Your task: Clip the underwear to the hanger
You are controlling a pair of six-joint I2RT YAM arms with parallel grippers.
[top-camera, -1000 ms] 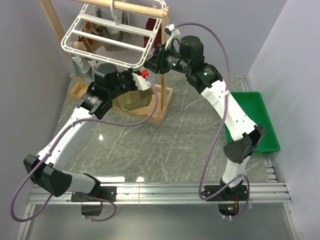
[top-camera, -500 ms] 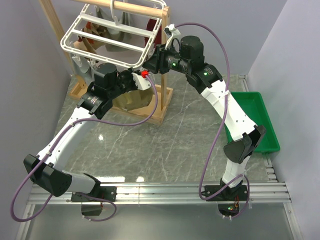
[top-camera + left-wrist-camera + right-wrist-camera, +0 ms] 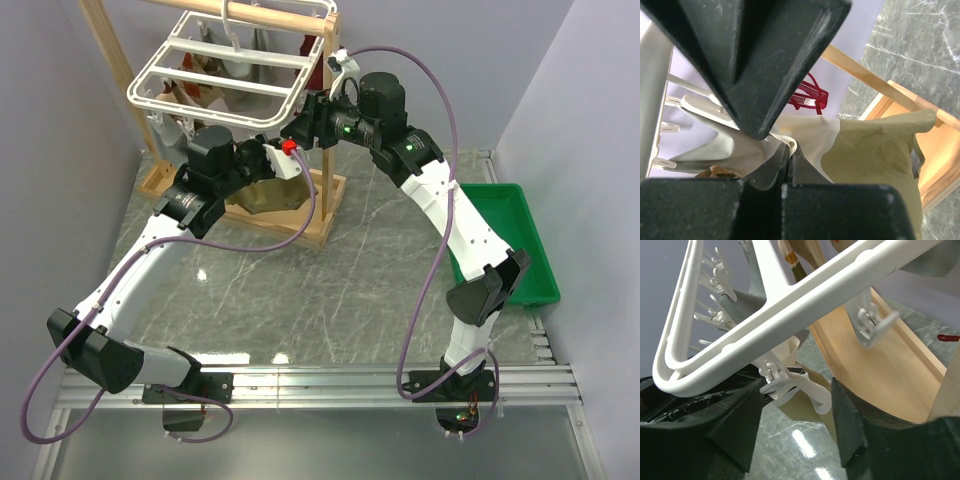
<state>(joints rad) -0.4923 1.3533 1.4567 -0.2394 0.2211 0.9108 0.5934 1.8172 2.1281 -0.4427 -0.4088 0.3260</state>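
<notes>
our left gripper is clenched on the underwear, its black fingers pressed together over the pale edge of the cloth. the tan body of the garment hangs down and to the right of the pinch, over the wooden base of the stand. behind the fold we see a piece of red cloth against the wall.

from above, the underwear droops from the left gripper just below the near corner of the hanger, inside the stand. both our arms reach up and meet there, the right gripper close beside the left one.

our right gripper is spread apart under the corner of the hanger. one white clip dangles from the rim between its two fingers. the clip's lower end lies near the right-hand finger, but we cannot tell whether it touches. a strip of pale cloth rises just behind this clip, and tan cloth shows below it. we cannot tell whether the clip bites the cloth. a second clip hangs farther along the rim, over the stand's base.

the hanger sits tilted under the stand's top bar, other garments hanging from it. a green bin rests on the table at our right, well apart from both grippers.
</notes>
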